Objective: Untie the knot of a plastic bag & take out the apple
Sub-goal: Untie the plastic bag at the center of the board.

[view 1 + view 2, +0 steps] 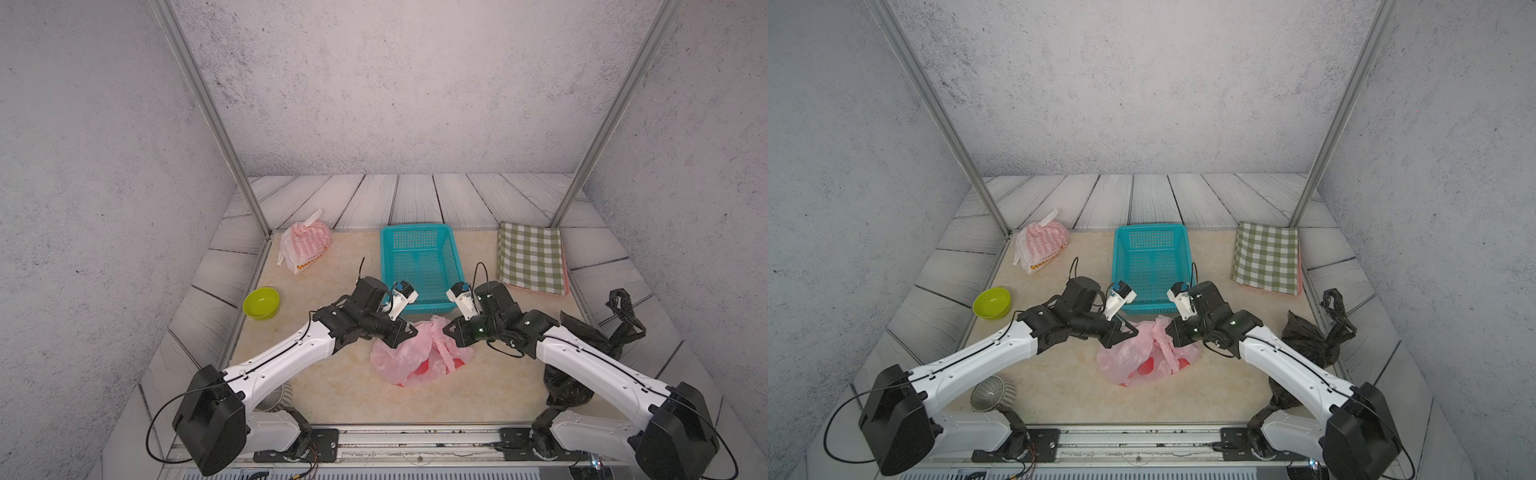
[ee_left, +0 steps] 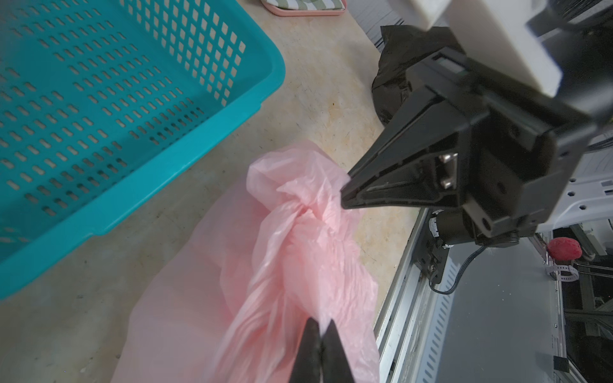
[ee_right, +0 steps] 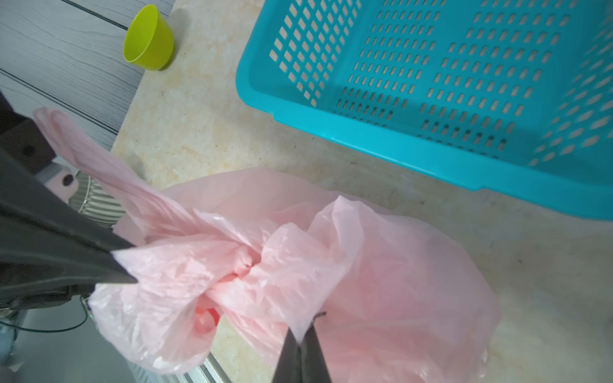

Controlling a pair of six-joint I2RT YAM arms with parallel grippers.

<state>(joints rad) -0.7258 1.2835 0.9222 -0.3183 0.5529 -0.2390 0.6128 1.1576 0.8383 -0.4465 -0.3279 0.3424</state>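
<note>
You have bare counter [image 1: 332, 386] open on the near side of the pink plastic bag [image 1: 399, 353], while the teal basket [image 1: 424, 308] stands just behind it. A green bowl [image 1: 261, 302] sits at the counter's left edge, and a black bag [image 1: 1304, 336] lies at the right edge, partly hidden by the right arm. The apple [image 1: 422, 369] can't be made out through the film. In both top views the arms' own bodies cover the fingertips. In the wrist views, your left end effector [image 2: 321, 323] is clamped shut on one tail of the bag and your right end effector [image 3: 303, 331] is pinched shut on another flap, either side of the tied knot [image 3: 245, 262].
</note>
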